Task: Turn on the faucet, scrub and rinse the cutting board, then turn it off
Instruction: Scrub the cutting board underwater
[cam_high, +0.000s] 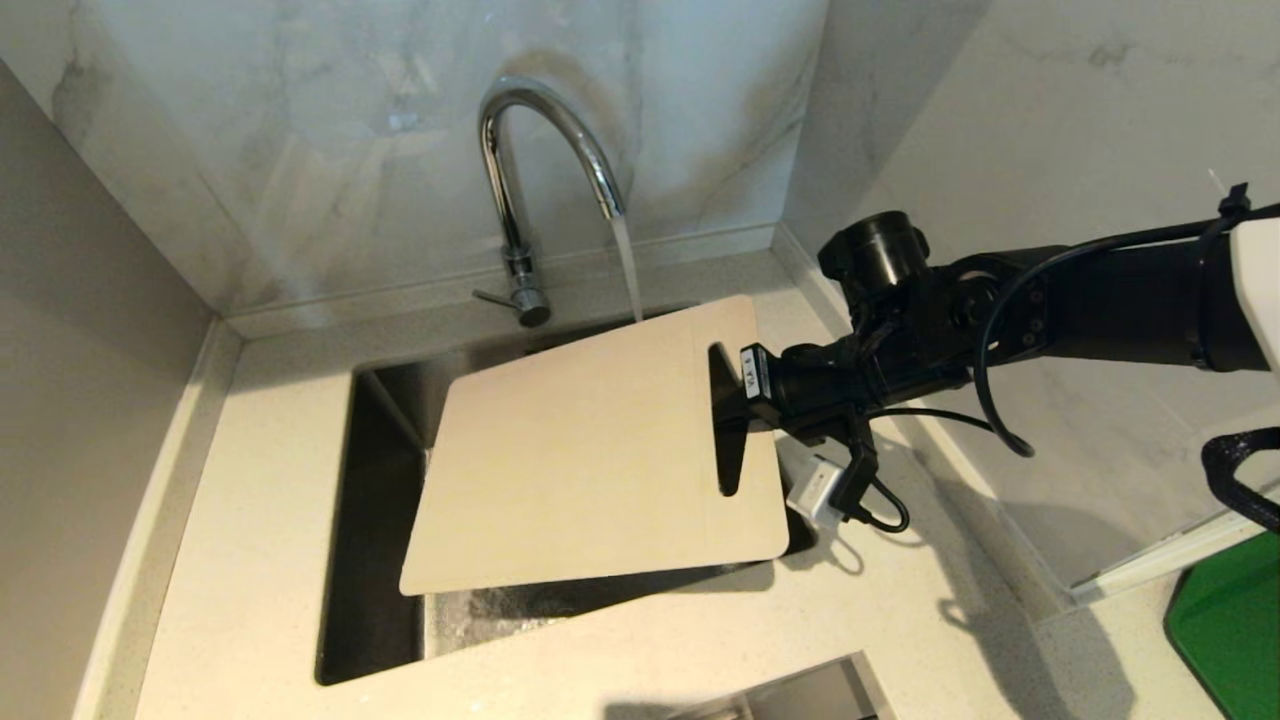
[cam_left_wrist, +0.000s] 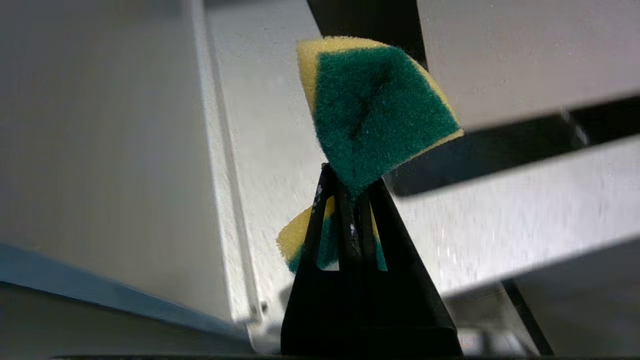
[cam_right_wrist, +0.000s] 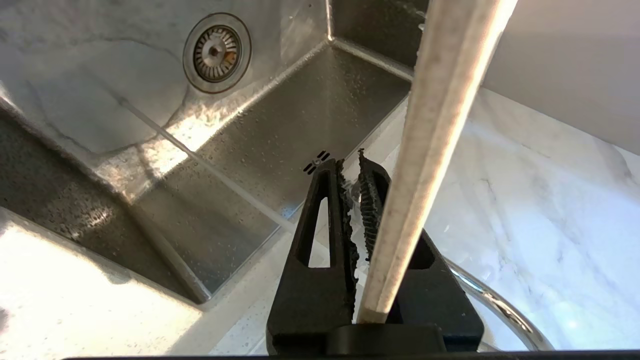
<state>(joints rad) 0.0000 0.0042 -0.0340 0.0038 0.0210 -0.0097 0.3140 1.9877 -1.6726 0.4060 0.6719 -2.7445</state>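
Holding the large cream-white plastic cutting board (cam_high: 590, 450) by its slot-handle end over the steel sink (cam_high: 370, 560), the right gripper (cam_high: 745, 415) is clamped at its three o'clock edge. Water runs from the tall chrome gooseneck faucet (cam_high: 530, 150) at twelve o'clock. The left gripper (cam_left_wrist: 350, 200) pinches a green-and-yellow sponge (cam_left_wrist: 375, 110); rinsing seems underway, shutting the water off remains.
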